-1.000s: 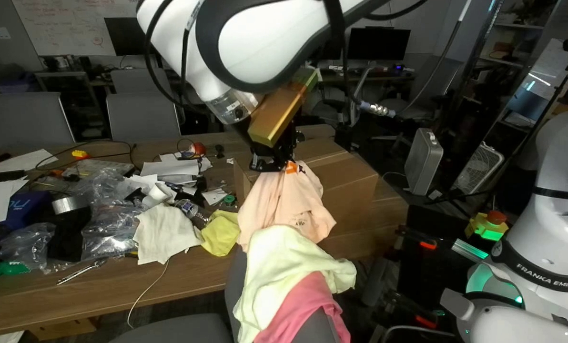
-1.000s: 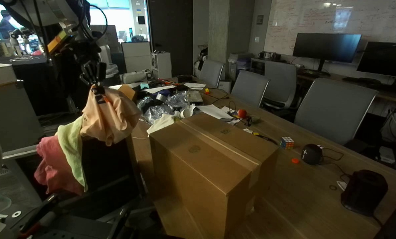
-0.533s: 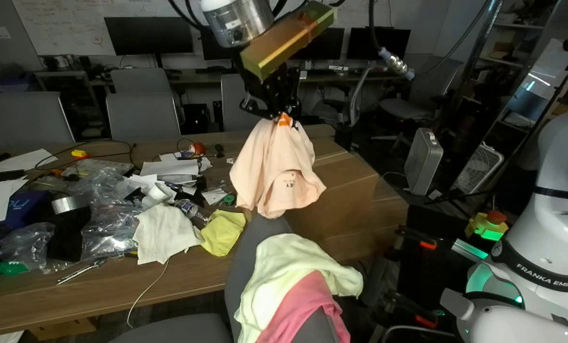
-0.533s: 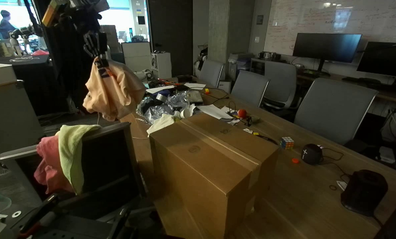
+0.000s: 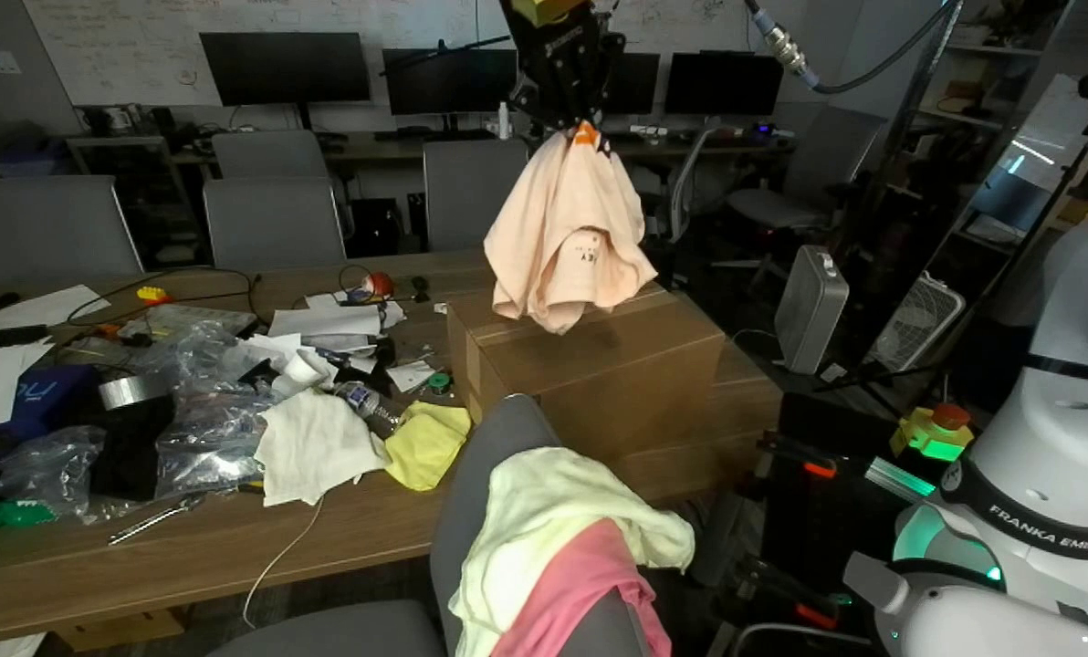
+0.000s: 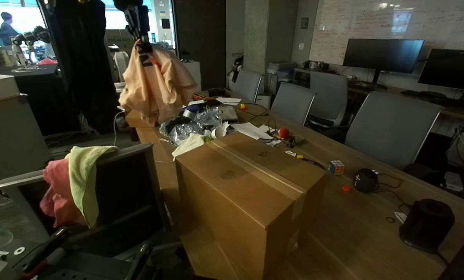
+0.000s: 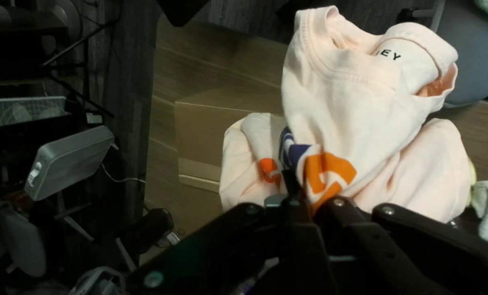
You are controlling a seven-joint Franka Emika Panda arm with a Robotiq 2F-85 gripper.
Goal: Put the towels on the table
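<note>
My gripper is shut on a peach cloth with an orange and purple print. The cloth hangs loose in the air, above and behind the cardboard box in an exterior view. In the wrist view the cloth bunches between the fingertips. A pale yellow-green towel and a pink towel drape over a grey chair back. A white cloth and a yellow cloth lie on the wooden table.
A large closed cardboard box stands on the table beside the chair. Plastic bags, papers and a bottle clutter one part of the table. A puzzle cube and dark speakers stand beyond the box.
The gripper has lifted the peach cloth up off the chair back and carried it over the table. The yellow-green and pink towels stay on the chair.
</note>
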